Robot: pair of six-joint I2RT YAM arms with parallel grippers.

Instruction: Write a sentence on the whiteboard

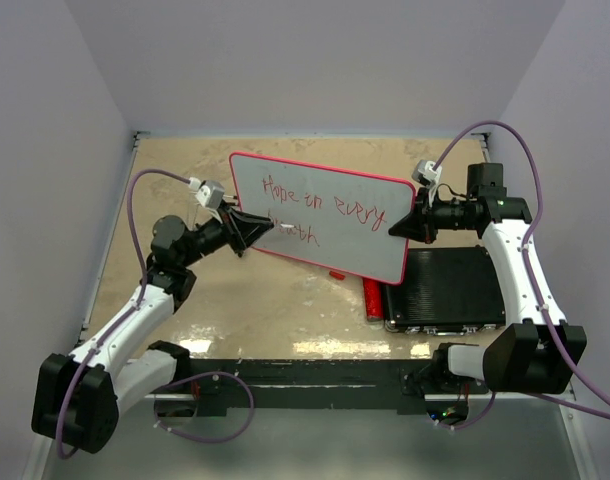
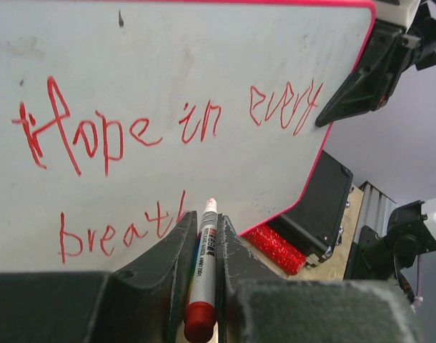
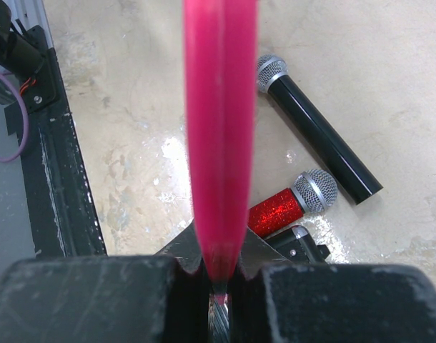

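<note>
The whiteboard (image 1: pixel 355 215) (image 2: pixel 204 64), white with a thin red frame, is held tilted above the table. My right gripper (image 1: pixel 410 222) (image 3: pixel 221 268) is shut on its right edge, which fills the right wrist view as a red strip (image 3: pixel 219 128). The sentence (image 1: pixel 320 205) (image 2: pixel 168 128) in red marker reads "Hope in every" with "breath" below. My left gripper (image 1: pixel 260 230) (image 2: pixel 206 225) is shut on a white marker (image 2: pixel 206 264) with a red end. Its tip is held clear of the board, in front of "breath".
A black ribbed case (image 1: pixel 450 285) (image 2: pixel 318 207) lies under the board's right end. A red glitter microphone (image 1: pixel 372 298) (image 3: pixel 289 204) lies beside it, and a black microphone (image 3: pixel 318 132) on the table past it. A small red piece (image 1: pixel 336 273) lies below the board. Walls enclose three sides.
</note>
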